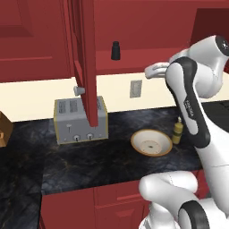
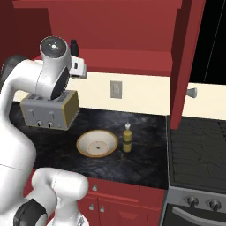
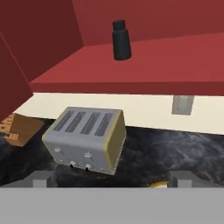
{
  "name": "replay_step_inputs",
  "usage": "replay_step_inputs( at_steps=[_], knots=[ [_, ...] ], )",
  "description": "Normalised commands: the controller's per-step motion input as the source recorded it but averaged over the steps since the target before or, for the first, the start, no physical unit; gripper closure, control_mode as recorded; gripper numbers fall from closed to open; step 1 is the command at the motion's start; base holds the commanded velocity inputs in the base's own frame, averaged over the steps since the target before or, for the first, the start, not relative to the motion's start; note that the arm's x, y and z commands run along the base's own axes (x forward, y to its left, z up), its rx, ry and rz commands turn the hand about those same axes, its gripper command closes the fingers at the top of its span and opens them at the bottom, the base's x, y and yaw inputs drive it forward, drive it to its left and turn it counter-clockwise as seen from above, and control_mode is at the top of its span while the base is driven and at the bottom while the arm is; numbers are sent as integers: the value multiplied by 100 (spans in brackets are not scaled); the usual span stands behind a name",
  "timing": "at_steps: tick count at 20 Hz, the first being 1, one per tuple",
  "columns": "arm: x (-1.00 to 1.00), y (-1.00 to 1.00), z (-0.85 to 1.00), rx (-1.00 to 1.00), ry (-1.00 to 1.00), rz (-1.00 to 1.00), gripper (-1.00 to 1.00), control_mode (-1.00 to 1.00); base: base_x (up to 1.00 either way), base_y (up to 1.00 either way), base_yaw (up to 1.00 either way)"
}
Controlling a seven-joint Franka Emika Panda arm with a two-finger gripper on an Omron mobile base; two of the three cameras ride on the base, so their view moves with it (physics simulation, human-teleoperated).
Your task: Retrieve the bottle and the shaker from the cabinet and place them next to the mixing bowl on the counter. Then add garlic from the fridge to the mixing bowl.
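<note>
Left base view: black shaker upright on the open cabinet's shelf; bottle on the counter just right of the mixing bowl; toaster left.
Right base view: gripper empty, near the shaker; bottle beside bowl.
Hand view: finger tips spread wide; shaker above, apart.

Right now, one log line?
bottle: on counter by bowl | shaker: on cabinet shelf | fingers open, empty
</note>
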Motion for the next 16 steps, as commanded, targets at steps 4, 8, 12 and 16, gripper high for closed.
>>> replay_step_inputs(
  at_steps=[4,8,12,16],
  knots=[
    [60,50,10,-14,-1,0,-100,-100,0,0,0],
    [25,26,39,-15,-5,-2,-100,-100,0,0,0],
    [37,25,11,-6,0,-9,-100,-100,0,0,0],
    [49,14,-1,-1,0,-4,-100,-100,0,0,0]
  ],
)
